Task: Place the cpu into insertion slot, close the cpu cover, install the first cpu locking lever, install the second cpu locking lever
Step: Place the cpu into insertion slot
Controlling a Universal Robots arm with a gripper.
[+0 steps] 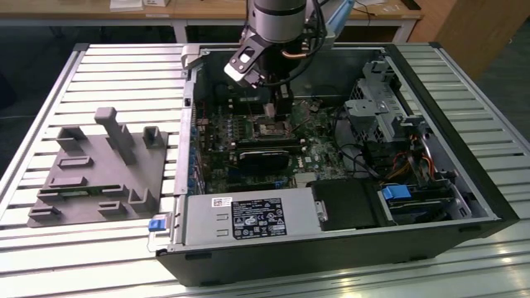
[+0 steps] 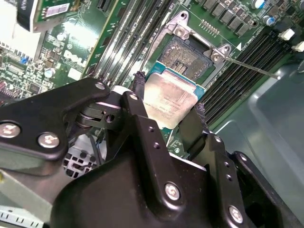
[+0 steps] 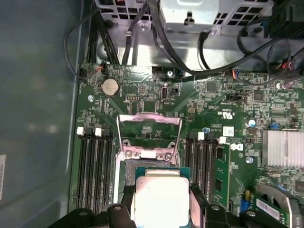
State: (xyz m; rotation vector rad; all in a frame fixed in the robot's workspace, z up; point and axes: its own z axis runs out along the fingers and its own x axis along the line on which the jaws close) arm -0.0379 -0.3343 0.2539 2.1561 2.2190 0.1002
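**CPU HELD AT OPEN SOCKET**

The fingers [image 2: 195, 121] are clamped on opposite edges of the cpu [image 2: 167, 105], whose silver face is toward the second wrist view. Just beyond it, the insertion slot [image 2: 189, 53] lies exposed and unoccupied; the cpu is near the slot but not seated. Farther on, the cpu cover [image 3: 148, 130] stands raised. Risk: a tilted or offset chip would likely bend the socket contacts, and a rotated chip would not seat.
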